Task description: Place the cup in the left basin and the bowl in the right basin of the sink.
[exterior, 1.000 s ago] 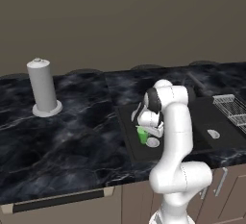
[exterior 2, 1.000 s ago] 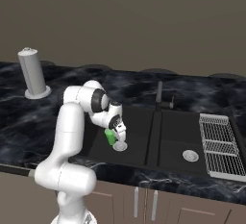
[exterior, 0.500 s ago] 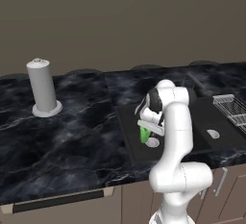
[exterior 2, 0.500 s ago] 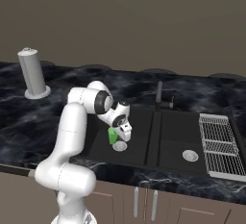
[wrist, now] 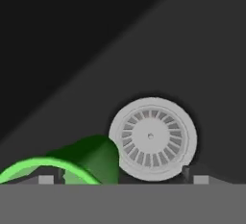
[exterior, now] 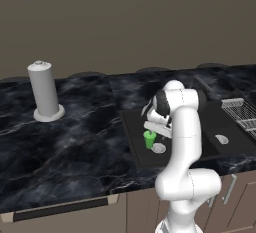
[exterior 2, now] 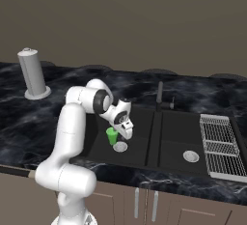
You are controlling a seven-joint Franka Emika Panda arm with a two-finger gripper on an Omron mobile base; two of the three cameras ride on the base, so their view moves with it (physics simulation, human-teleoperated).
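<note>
The green cup stands upright on the floor of the left basin, right beside its round silver drain. My gripper hovers just above the cup and is open, its fingertips spread wide. In the hand view the cup sits low at the left, by the left fingertip, free of the grip. The right basin holds only its drain. The bowl is out of view.
A tall grey cylinder stands on the dark marble counter far to the left. A slim dark faucet rises behind the sink divider. A grey wire rack lies at the right basin's edge.
The jaws have opened from shut on the cup to wide apart, letting the cup go in the left basin. The arm has barely moved.
</note>
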